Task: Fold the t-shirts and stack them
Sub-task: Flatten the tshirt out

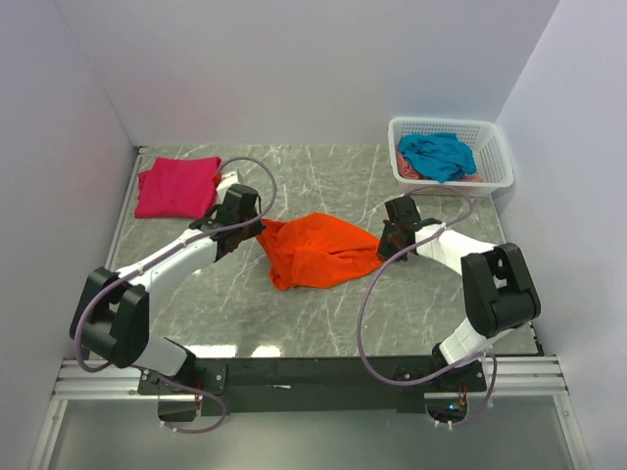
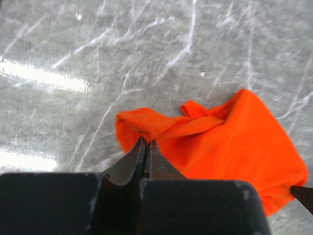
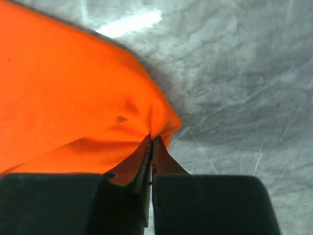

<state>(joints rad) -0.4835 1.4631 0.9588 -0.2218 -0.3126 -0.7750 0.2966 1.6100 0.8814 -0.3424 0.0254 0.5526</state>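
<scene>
Grey marble-patterned table carried the orange t-shirt at its middle, bunched and held between two arms. Thin, limp cloth, it looked light and apt to sag and crease, best taken by corners or hems. The left gripper was pressed together on a rumpled edge at one end; the right gripper pinched a corner at the other. Farther out, a folded pink t-shirt lay far left, and a teal t-shirt sat crumpled in the white basket.
</scene>
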